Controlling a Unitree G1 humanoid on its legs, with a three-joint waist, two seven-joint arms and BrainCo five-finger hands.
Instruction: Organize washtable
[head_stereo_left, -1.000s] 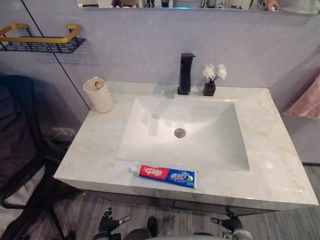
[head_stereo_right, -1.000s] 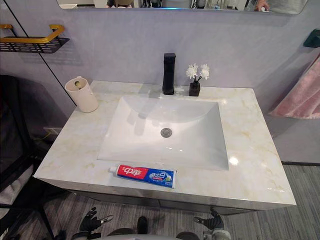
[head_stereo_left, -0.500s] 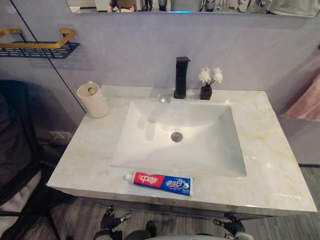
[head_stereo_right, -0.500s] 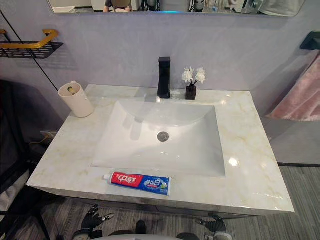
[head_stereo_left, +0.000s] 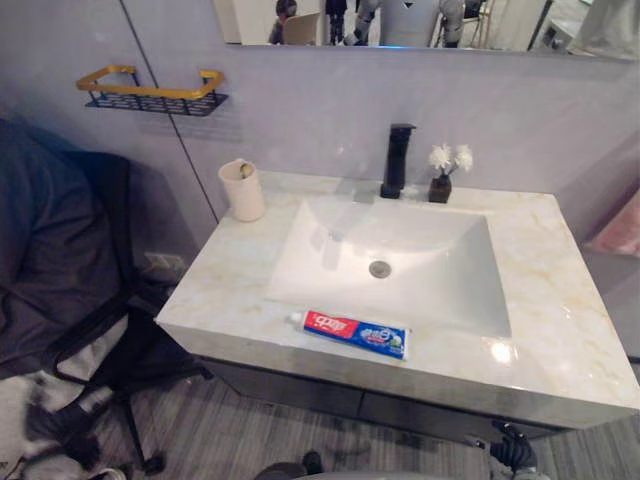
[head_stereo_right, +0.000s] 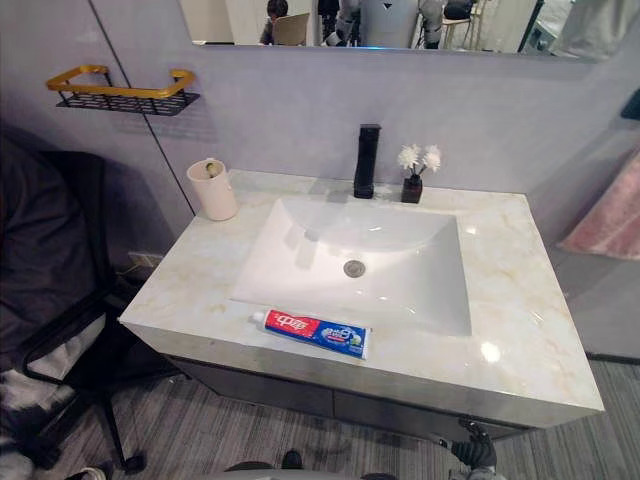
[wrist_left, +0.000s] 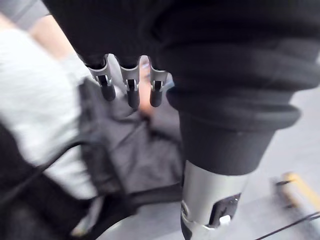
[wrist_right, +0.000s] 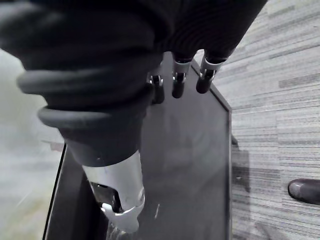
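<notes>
A red and blue toothpaste tube (head_stereo_left: 355, 333) lies flat on the marble countertop (head_stereo_left: 560, 320), along the front rim of the white sink (head_stereo_left: 440, 290). A cream cup (head_stereo_left: 243, 190) with something small inside stands at the counter's back left corner. My right hand (head_stereo_left: 512, 452) hangs low in front of the counter's right end, well below the top. In its wrist view the right hand (wrist_right: 178, 82) has relaxed fingers and holds nothing, beside the dark cabinet front. My left hand (wrist_left: 132, 90) is swinging up with relaxed, empty fingers over dark cloth.
A black faucet (head_stereo_left: 397, 160) and a small dark vase of white flowers (head_stereo_left: 442, 180) stand behind the sink. A gold-railed black wall shelf (head_stereo_left: 150, 90) hangs at upper left. A dark office chair (head_stereo_left: 60, 250) stands left of the counter, a pink towel (head_stereo_right: 605, 215) at right.
The camera has turned left and pulled back, so the counter sits further right and more of the chair shows. The things on the counter have not moved.
</notes>
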